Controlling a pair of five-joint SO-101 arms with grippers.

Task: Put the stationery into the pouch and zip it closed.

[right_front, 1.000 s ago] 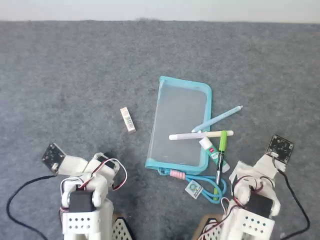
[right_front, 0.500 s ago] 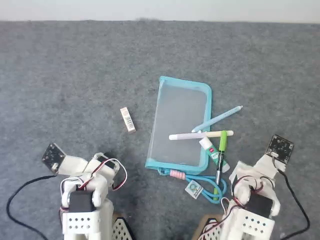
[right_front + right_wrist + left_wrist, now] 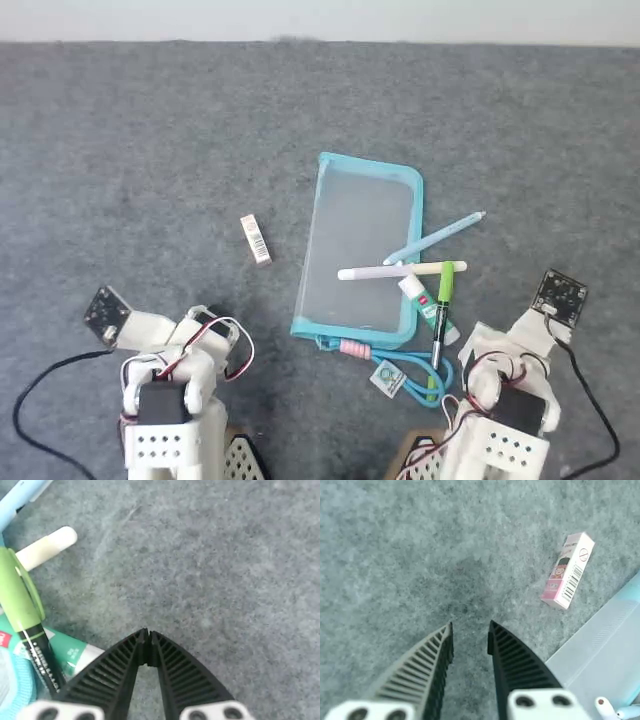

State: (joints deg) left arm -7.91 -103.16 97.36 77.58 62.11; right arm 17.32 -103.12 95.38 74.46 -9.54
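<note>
A clear pouch [image 3: 358, 250] with a teal edge lies flat at the table's middle. Against its right side lie a light blue pen [image 3: 435, 237], a white pen [image 3: 395, 270], a green marker [image 3: 443, 300] and a glue stick [image 3: 422, 303]. A small pink eraser box [image 3: 256, 240] lies to the pouch's left. My left arm [image 3: 170, 375] is folded back at the front left; its gripper [image 3: 470, 630] hovers slightly open over bare carpet, short of the eraser box [image 3: 568, 571]. My right gripper [image 3: 148, 634] is shut on nothing, beside the green marker [image 3: 20, 600] and glue stick [image 3: 67, 655].
A blue cord [image 3: 410, 365] with a pink zip pull [image 3: 354, 349] and a small tag trails from the pouch's near end. Grey carpet [image 3: 150, 150] covers the table, with wide free room at the left and back.
</note>
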